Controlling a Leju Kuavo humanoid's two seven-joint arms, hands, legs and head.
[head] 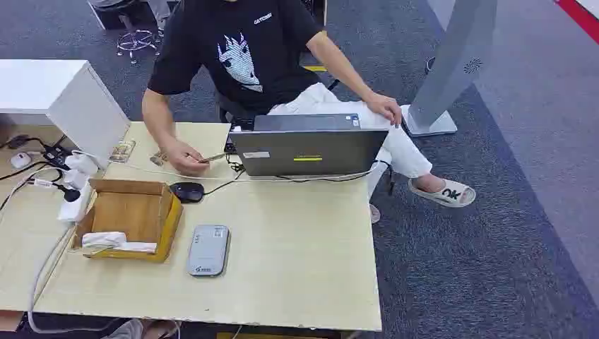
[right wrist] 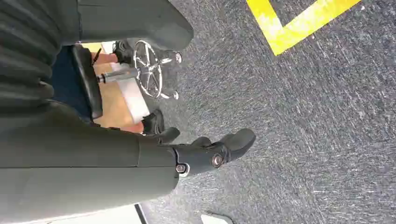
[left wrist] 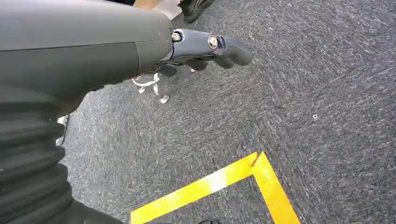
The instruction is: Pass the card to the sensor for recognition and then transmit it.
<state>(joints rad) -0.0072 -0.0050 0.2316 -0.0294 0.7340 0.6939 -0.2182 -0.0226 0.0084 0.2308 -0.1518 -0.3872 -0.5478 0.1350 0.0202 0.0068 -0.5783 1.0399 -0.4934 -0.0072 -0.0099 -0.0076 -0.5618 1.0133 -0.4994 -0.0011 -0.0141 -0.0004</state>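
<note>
The left hand [left wrist: 205, 51] hangs over grey carpet [left wrist: 280, 93] in the left wrist view, holding nothing, its thick thumb stretched out and the darker fingers [left wrist: 196, 64] loosely apart beneath it. A yellow tape corner [left wrist: 254, 170] marks the floor in the lower middle of that frame. The right hand [right wrist: 210, 149] likewise hangs above the carpet in the right wrist view, empty, fingers spread a little. A chair base with castors [right wrist: 152, 70] stands in the upper left of that frame.

In the head view a wooden table [head: 297, 268] fills the lower left and centre. The sensor [head: 208, 250], a flat grey device, lies face up in the lower middle of the table, just beside an open cardboard box [head: 131, 215] to its left. A black mouse [head: 187, 191] sits near the box's upper right corner. A seated person in a black shirt [head: 240, 49] holds the card [head: 214, 157], a thin flat item, in one hand [head: 185, 157] just above the tabletop, left of an open laptop [head: 309, 150]; the person's other hand [head: 385, 108] rests on their knee, just beyond the laptop's upper right corner. White power adapters and cables [head: 67, 180] crowd the table's left edge.
</note>
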